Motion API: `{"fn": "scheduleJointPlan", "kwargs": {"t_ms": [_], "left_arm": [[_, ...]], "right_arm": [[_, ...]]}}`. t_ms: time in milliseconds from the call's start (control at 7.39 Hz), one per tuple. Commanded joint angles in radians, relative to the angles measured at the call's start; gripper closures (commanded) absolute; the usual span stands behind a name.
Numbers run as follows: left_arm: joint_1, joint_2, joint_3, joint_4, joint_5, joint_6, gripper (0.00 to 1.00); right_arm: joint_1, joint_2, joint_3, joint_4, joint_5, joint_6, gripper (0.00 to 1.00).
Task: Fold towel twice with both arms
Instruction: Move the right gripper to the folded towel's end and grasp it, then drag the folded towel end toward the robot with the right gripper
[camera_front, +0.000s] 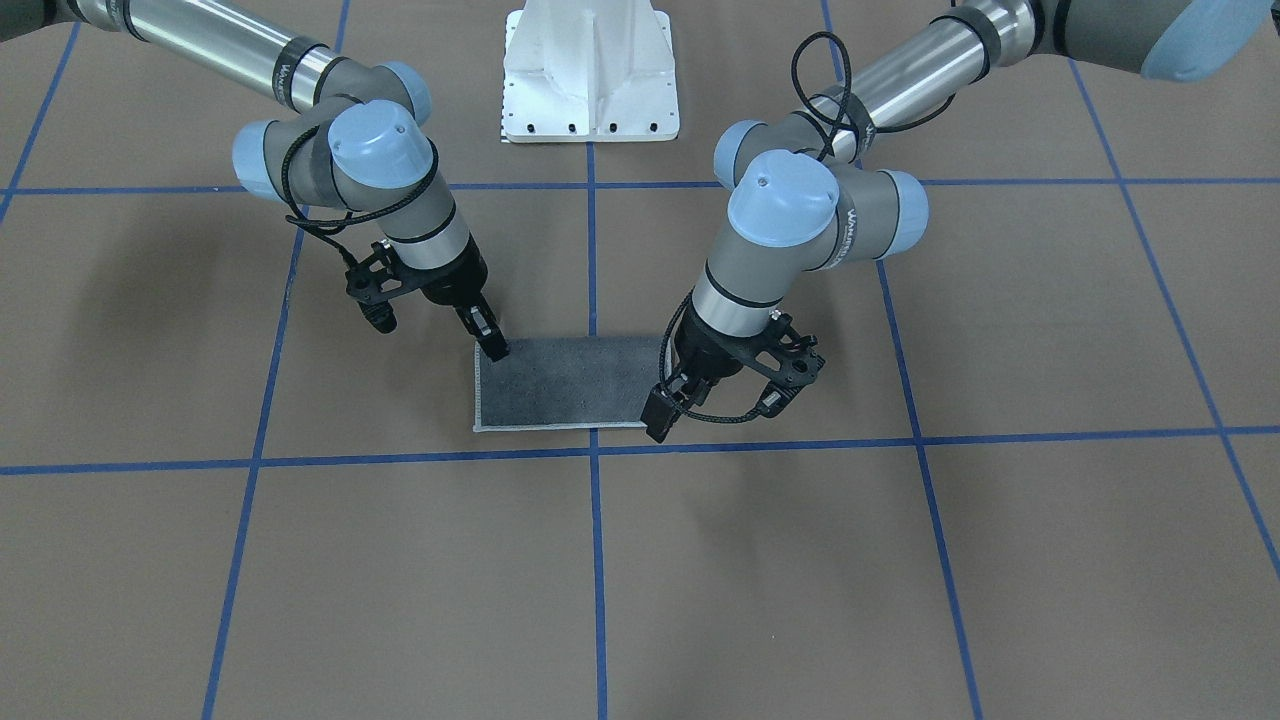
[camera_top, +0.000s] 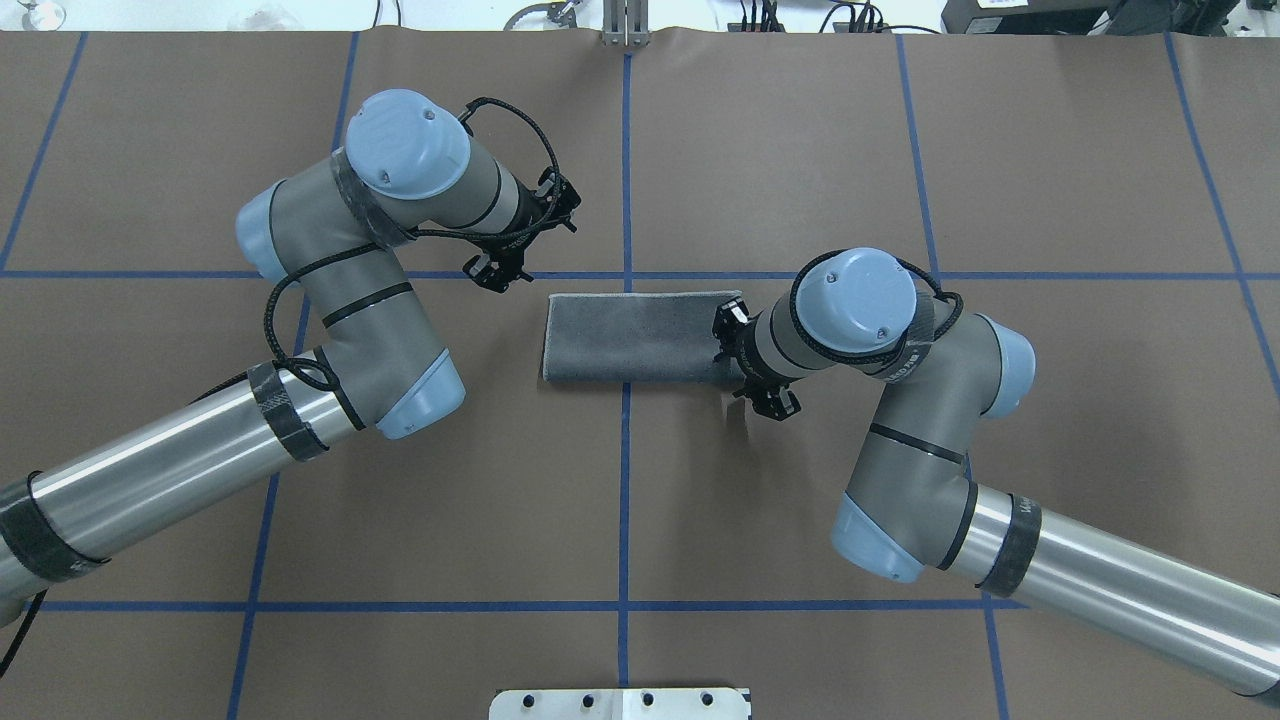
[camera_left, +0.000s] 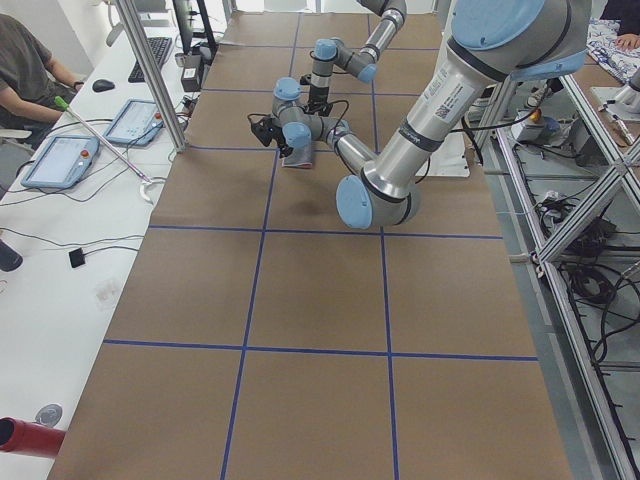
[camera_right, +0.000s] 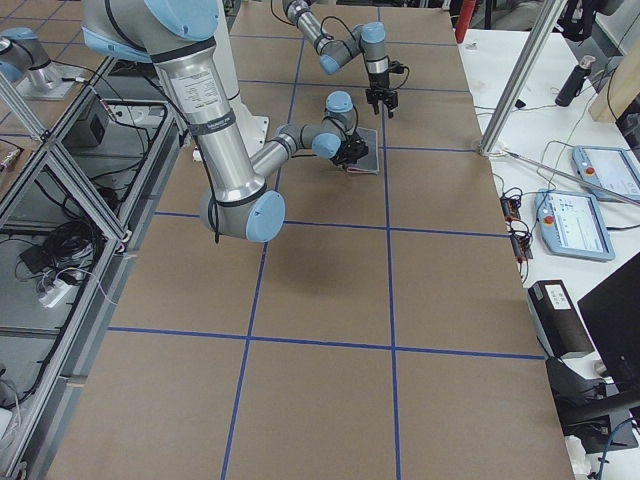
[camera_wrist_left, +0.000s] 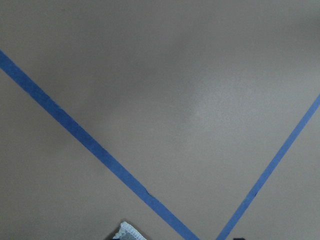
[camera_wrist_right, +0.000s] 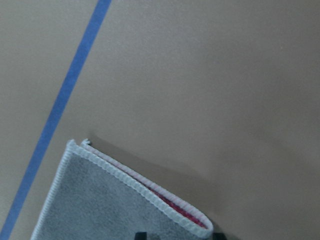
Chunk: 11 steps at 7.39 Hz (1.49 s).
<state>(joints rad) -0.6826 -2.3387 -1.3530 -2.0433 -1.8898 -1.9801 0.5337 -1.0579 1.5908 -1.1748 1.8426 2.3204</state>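
On the brown, blue-taped surface, the silver left arm and right arm flank a small dark grey terry towel lying folded mid-surface, the right end effector released at one corner, the left end effector at another, clenched or not I cannot tell.

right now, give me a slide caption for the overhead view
Once-folded towel, grey face up, lies on the table between the left arm and right arm, one wrist near each end.

towel on table, before the pedestal
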Motion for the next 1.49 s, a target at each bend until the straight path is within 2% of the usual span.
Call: {"fn": "scheduleJointPlan", "kwargs": {"t_ms": [0,135,271,812,1083,1219,1354], "left_arm": [[0.002,-0.001,-0.001,0.002,0.000,-0.003,0.20],[0.002,-0.002,-0.001,0.002,0.000,-0.003,0.20],[0.002,-0.004,0.000,0.002,0.001,-0.003,0.20],[0.000,-0.005,-0.001,0.000,0.001,-0.003,0.20],[0.000,-0.008,-0.003,0.000,0.000,-0.005,0.20],[0.000,-0.011,-0.006,0.000,-0.002,-0.005,0.20],[0.000,-0.013,-0.014,0.003,-0.003,-0.005,0.20]], "right_arm": [[-0.003,0.001,0.000,0.000,0.000,0.002,0.66],[-0.003,-0.001,0.000,0.000,0.000,0.001,0.87],[-0.001,-0.004,0.000,0.000,0.000,0.001,0.99],[-0.003,-0.011,0.017,0.000,0.000,0.004,1.00],[-0.036,-0.028,0.099,-0.014,0.007,0.007,1.00],[-0.091,-0.062,0.159,-0.014,0.007,0.019,1.00],[-0.134,-0.062,0.179,-0.014,0.006,0.054,1.00]]}}
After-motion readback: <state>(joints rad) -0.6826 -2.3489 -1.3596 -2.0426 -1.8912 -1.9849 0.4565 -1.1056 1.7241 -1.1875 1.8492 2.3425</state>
